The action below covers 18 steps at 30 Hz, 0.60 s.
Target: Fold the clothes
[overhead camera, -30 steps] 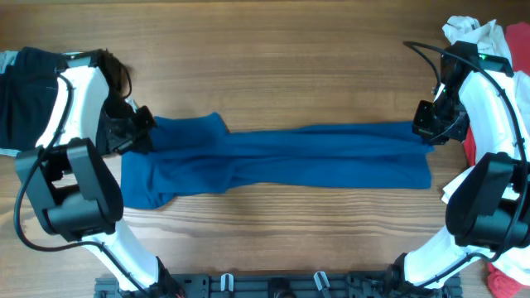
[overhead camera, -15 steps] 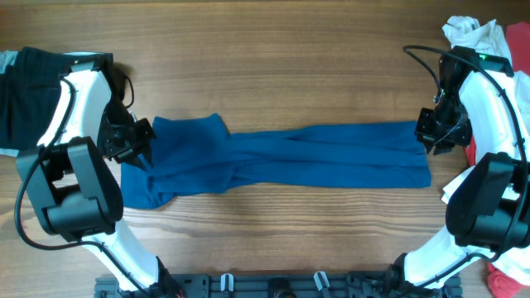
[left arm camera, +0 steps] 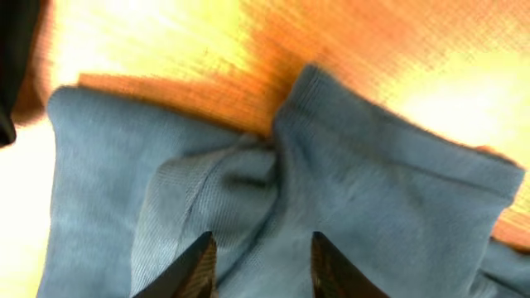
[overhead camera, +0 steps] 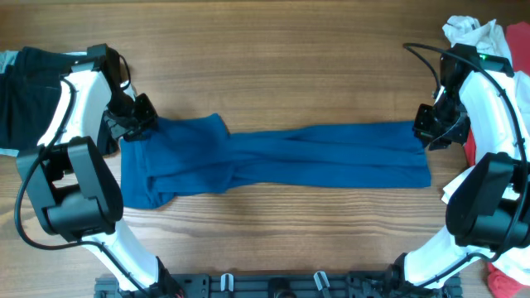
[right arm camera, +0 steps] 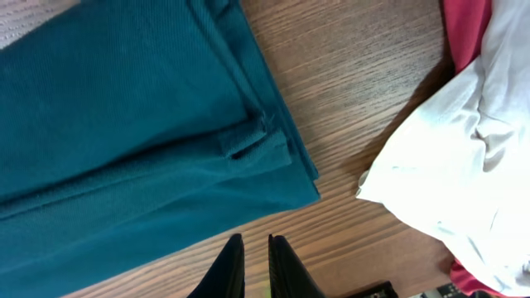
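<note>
Left tool (left arm camera: 263,265) gapes empty over the 9 o'clock corner of the seemingly limp, lightweight blue shirt (overhead camera: 315,161), right tool (right arm camera: 257,265) near-closed, empty at 3 o'clock; pinch layered corners

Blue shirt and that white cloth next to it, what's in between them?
Only bare wooden table. The right wrist view shows it separating the blue shirt from the white cloth.

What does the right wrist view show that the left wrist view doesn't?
Right wrist only: a white garment and a red garment beside the folded end of the blue shirt. Left wrist only: a bunched fold in that shirt and something dark at the left edge. Both: the blue shirt lying on the wooden table.
</note>
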### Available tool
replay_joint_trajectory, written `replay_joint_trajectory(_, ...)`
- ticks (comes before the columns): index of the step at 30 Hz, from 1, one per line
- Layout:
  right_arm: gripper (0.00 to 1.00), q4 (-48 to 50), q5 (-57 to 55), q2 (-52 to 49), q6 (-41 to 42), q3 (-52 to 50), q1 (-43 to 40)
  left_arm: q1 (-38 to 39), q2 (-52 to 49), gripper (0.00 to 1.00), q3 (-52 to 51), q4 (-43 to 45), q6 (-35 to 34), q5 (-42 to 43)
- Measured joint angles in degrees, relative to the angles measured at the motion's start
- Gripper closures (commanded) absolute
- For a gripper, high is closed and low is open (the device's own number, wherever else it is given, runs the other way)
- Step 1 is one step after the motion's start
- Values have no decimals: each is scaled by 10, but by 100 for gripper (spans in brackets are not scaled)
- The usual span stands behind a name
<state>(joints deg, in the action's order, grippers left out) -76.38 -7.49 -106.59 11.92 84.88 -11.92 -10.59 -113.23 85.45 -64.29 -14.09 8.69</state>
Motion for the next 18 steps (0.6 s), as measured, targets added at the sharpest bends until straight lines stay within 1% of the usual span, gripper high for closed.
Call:
replay_joint_trajectory(2,89,2,0,0,0,0,0,0,0,57,0,14,0,0)
replay_joint_trajectory(4,89,2,0,0,0,0,0,0,0,56,0,25,0,-1)
replay_joint_trajectory(7,89,2,0,0,0,0,0,0,0,58,0,28,-2,-5)
replay_joint_trajectory(12,89,2,2,0,0,0,0,4,0,66,0,28,-2,-10)
replay_joint_trajectory(18,89,2,2,0,0,0,0,34,-1,67,-7,38,-2,-18)
